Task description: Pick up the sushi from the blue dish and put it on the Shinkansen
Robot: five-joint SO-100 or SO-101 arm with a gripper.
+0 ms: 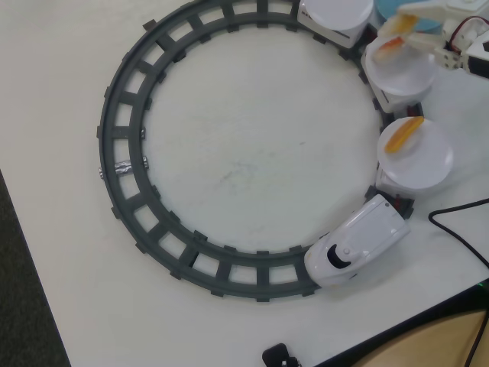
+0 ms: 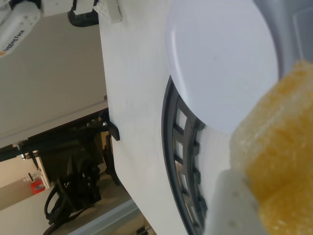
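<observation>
My gripper point(image 1: 403, 25) at the top right of the overhead view is shut on the sushi point(image 1: 397, 27), a pale yellowish piece on white rice. It holds the sushi just above the middle car's white plate point(image 1: 403, 73), next to a red-orange shrimp piece point(image 1: 388, 49). In the wrist view the sushi point(image 2: 281, 147) fills the lower right, pressed against one white finger point(image 2: 230, 205), over a white plate point(image 2: 220, 58). The blue dish point(image 1: 384, 8) shows only as a sliver at the top edge. The Shinkansen point(image 1: 355, 246) stands on the track at the lower right.
The dark grey circular track point(image 1: 122, 145) fills the table's middle. The car behind the nose carries an orange-topped piece point(image 1: 403, 134) on its plate point(image 1: 420, 160). A third plate point(image 1: 336, 11) is at the top. A black cable point(image 1: 458, 229) lies right of the train.
</observation>
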